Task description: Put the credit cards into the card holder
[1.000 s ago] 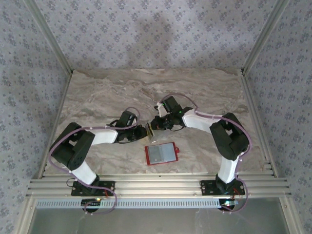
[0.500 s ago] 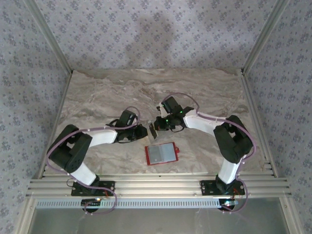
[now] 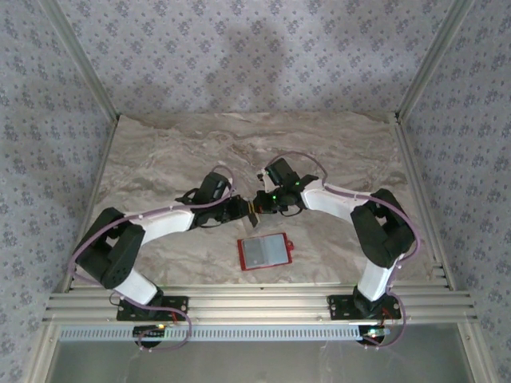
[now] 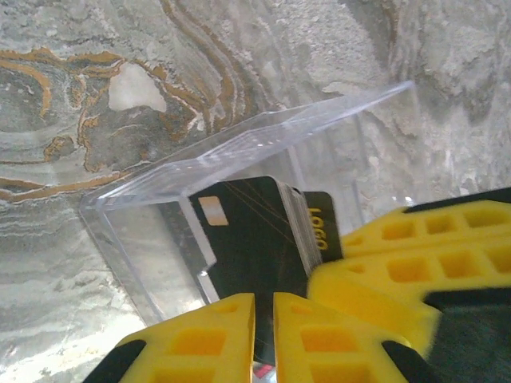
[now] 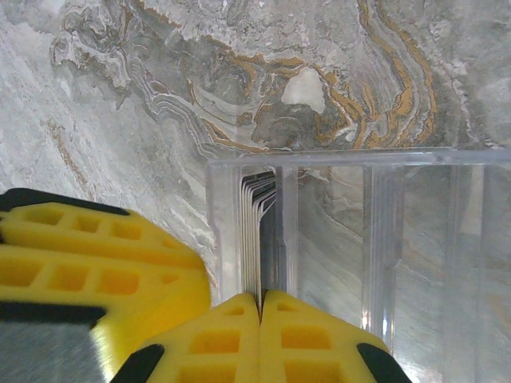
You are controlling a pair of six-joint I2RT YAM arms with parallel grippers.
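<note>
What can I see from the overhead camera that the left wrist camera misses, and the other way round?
Overhead: the red wallet laid open, grey inside up, on the table. Left wrist: black cards with gold lettering inside a clear box, the left pincer closed on them. Shared: the marbled table and the right pincer meeting the left one.

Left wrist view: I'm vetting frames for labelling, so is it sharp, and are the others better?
Left wrist: left fingers soft, glare on the clear box, credit cards legible. Right wrist: right fingers blurred, card edges crisp. Top external: evenly lit, soft shadow on the back wall.
</note>
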